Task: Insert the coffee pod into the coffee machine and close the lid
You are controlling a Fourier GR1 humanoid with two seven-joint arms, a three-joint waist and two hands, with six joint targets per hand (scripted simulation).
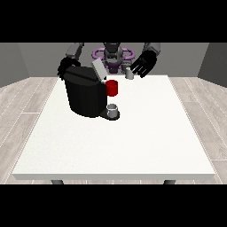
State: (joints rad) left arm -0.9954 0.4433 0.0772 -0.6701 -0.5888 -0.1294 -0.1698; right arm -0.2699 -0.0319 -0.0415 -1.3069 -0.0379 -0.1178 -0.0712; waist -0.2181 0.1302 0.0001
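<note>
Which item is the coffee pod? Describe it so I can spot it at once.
Find the black coffee machine on the white table. Past its raised lid, near the far edge, is the coffee pod, in the hand at the view's right. It is small and pale grey, unlike the red holder.

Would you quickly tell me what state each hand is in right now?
Hand at the view's right: holding the coffee pod.
Hand at the view's left: behind the coffee machine; cannot be told.
</note>
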